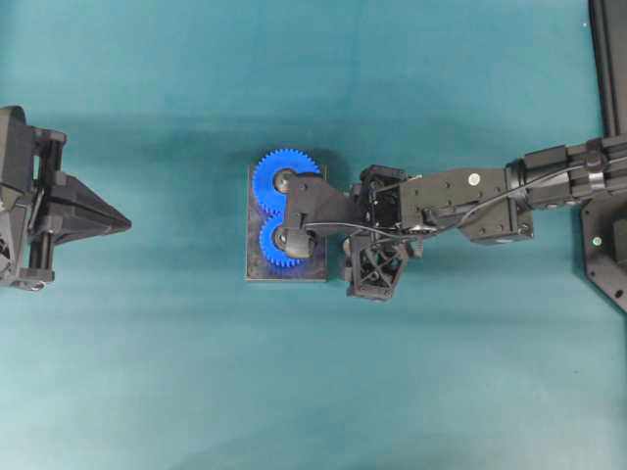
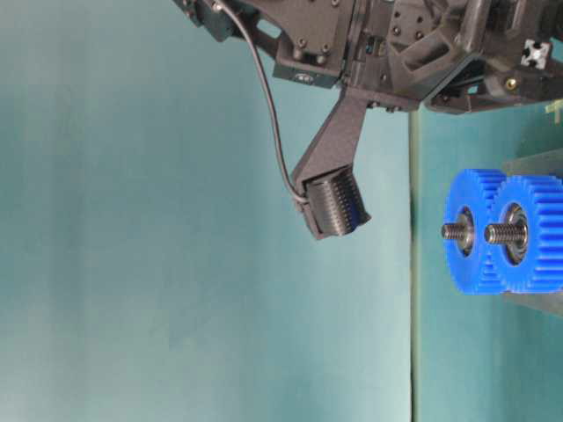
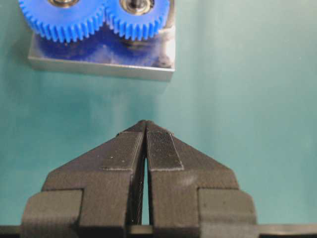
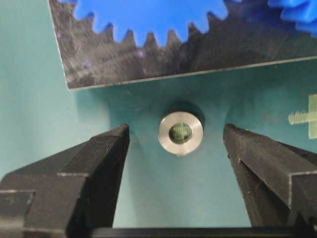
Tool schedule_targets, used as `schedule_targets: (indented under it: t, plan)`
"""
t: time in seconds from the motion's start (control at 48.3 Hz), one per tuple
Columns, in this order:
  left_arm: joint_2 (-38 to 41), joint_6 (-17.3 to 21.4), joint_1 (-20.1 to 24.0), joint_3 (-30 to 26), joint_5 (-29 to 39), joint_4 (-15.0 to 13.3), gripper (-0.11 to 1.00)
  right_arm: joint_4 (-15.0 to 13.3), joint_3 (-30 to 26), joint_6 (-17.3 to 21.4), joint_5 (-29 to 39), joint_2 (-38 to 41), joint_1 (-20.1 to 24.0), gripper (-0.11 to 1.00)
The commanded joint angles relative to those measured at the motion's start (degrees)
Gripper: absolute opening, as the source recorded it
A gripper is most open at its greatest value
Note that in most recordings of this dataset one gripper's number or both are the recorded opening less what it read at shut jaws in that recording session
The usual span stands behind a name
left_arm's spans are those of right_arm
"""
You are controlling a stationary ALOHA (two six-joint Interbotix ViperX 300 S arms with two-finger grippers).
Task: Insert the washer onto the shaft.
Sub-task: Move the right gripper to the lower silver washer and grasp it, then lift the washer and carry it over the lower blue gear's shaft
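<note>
I am working in what is looking like a robotics lab or test bench rather than a home or shop. A plain teal mat (image 1: 176, 372) is covering the whole tabletop beneath me, with nothing domestic lying on it. A dark rectangular metal base plate (image 1: 257, 269) is sitting in the middle, carrying two bright blue toothed plastic gears (image 1: 279, 211) on threaded steel shafts (image 2: 503, 233), a purpose-built assembly fixture. A small silver metal washer (image 4: 180, 133) is lying flat on the mat beside it. Black aluminium framing (image 1: 609, 59) is running along the table's edge, and a teal backdrop (image 2: 132, 264) is standing behind.
</note>
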Motion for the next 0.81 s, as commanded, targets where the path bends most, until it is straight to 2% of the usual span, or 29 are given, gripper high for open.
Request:
schedule_targets:
  t: [0.0, 0.165, 0.393, 0.621, 0.703, 0.786]
  plan:
    - [0.00, 0.00, 0.09, -0.70, -0.44, 0.09, 0.00, 0.00, -0.26, 0.79, -0.35, -0.70, 0.18, 0.80]
    - [0.09, -0.09, 0.09, -0.79, -0.44, 0.09, 0.00, 0.00, -0.26, 0.79, -0.35, -0.26, 0.18, 0.76]
    - [0.09, -0.09, 0.09, -0.88, -0.44, 0.09, 0.00, -0.09, -0.26, 0.70, -1.23, 0.00, 0.26, 0.61]
    - [0.09, -0.09, 0.09, -0.88, -0.53, 0.09, 0.00, 0.00, -0.35, 0.88, -0.53, 0.18, 0.26, 0.54]
    - [0.09, -0.09, 0.09, -0.97, -0.44, 0.18, 0.00, 0.00, -0.35, 0.88, 0.53, 0.18, 0.26, 0.46]
    - [0.09, -0.09, 0.09, -0.97, -0.53, 0.18, 0.00, -0.09, -0.35, 0.88, 1.32, 0.26, 0.09, 0.32]
